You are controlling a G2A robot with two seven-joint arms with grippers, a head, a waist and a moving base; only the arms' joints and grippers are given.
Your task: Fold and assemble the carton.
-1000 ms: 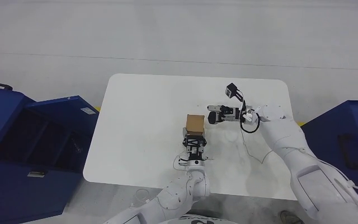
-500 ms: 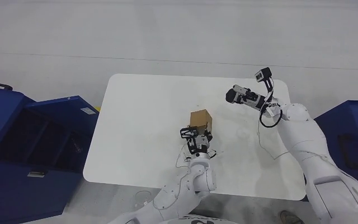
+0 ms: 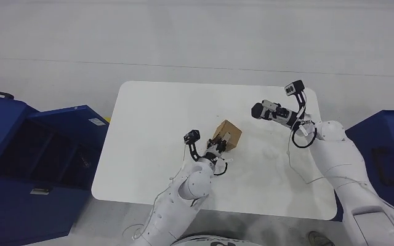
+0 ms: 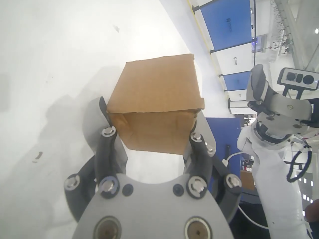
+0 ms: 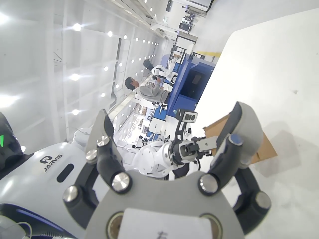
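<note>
Left claw (image 4: 149, 111) clamped on carton (image 4: 154, 80) — skewed on table (image 3: 160, 123), right claw (image 5: 172, 111) spread, well apart

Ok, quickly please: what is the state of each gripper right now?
Left gripper: closed on the carton, one finger on each side.
Right gripper: open, holding nothing, away from the carton.
</note>
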